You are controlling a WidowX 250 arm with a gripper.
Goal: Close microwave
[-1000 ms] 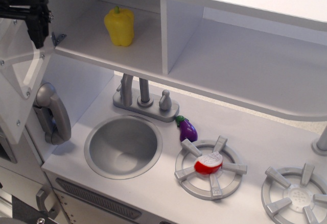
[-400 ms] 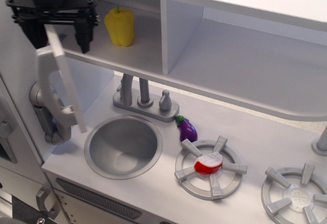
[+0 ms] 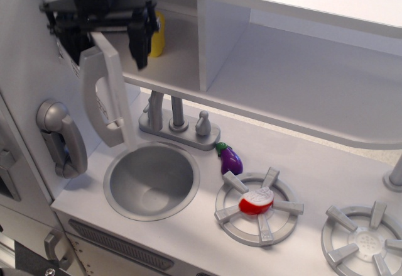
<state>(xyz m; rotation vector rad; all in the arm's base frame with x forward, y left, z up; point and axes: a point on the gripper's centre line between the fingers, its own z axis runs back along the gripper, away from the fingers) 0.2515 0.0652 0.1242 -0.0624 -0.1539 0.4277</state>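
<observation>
The microwave [image 3: 179, 59] is the white box compartment at the upper left. Its white door [image 3: 118, 93] stands half open, seen nearly edge-on, with its vertical white handle [image 3: 94, 97] facing left. My black gripper [image 3: 107, 49] is open at the door's top edge, with one finger [image 3: 70, 40] left of the door and the other [image 3: 139, 43] right of it. A yellow pepper [image 3: 161, 34] sits inside the compartment, mostly hidden behind the gripper.
Below the door are a round grey sink [image 3: 151, 180] and faucet [image 3: 173, 120]. A purple eggplant [image 3: 230, 159] lies on the counter and a red piece [image 3: 255, 202] on the left burner. A grey phone handset [image 3: 60, 138] hangs on the left wall. The wide shelf recess [image 3: 301, 81] is to the right.
The door has swung from wide open at the far left toward the compartment. My gripper has moved right along with its top edge and now covers most of the pepper.
</observation>
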